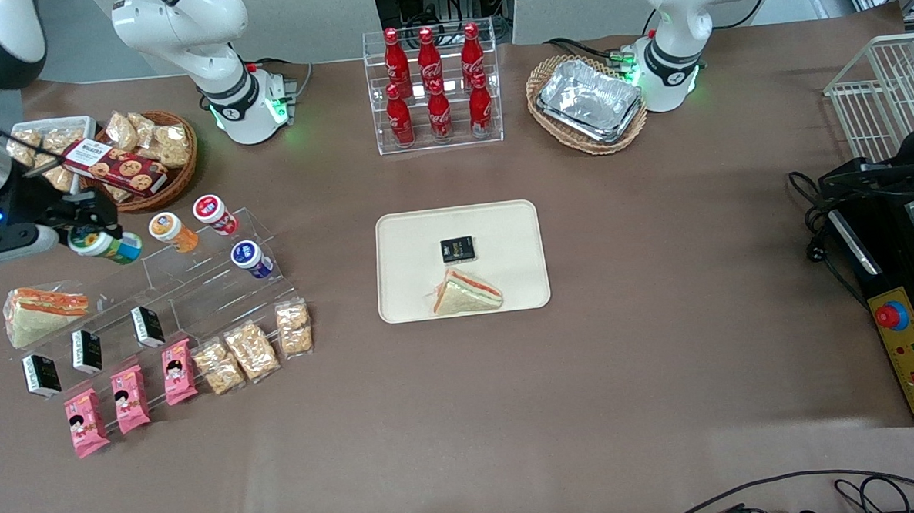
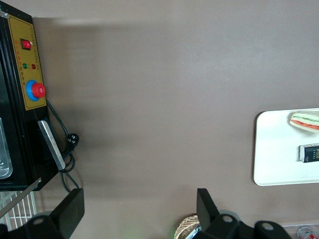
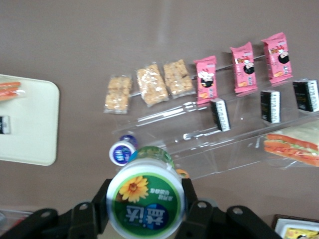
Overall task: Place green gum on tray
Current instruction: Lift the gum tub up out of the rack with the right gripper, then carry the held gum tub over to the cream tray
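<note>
The end effector (image 1: 93,230) grips the small green, white-lidded gum bottle (image 1: 106,245), lifted above the clear acrylic shelf (image 1: 196,287) at the working arm's end, so carrying it to the cream rectangular tray (image 1: 404,290) mid-counter remains.

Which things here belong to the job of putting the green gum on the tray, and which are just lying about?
Belong:
green gum, held above the rack
gripper, shut on it
tray

Lying about:
orange gum
blue gum
cola bottles
foil tray
sandwich on the tray
</note>
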{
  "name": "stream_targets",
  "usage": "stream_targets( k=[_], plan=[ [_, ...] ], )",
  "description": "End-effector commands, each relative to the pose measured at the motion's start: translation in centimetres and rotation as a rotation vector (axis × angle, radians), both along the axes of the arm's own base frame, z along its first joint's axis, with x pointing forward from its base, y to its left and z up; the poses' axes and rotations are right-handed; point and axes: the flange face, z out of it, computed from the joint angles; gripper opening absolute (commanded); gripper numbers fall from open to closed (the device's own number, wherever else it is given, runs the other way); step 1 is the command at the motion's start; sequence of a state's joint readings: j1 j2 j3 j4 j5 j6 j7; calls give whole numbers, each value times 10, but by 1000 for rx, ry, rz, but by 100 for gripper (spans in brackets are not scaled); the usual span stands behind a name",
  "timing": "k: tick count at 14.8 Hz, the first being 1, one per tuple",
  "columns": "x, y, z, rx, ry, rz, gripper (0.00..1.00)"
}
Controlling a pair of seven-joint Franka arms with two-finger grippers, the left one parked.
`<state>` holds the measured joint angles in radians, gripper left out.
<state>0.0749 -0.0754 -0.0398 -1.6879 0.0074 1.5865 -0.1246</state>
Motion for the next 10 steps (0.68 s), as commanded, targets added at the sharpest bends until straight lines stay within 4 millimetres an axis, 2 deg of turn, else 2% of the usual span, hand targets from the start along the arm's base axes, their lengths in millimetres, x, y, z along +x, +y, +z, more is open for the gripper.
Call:
stream_targets(
  k=[1,4,6,8,10],
  plan=[
    [-6,78,11,8,12,-111,20],
    [-22,153,9,3,12,-198,23],
    [-29,192,-2,-2,14,-264,23],
    [-33,226,-19,-2,11,-307,22],
    [-39,248,-49,-4,13,-348,22]
  ],
)
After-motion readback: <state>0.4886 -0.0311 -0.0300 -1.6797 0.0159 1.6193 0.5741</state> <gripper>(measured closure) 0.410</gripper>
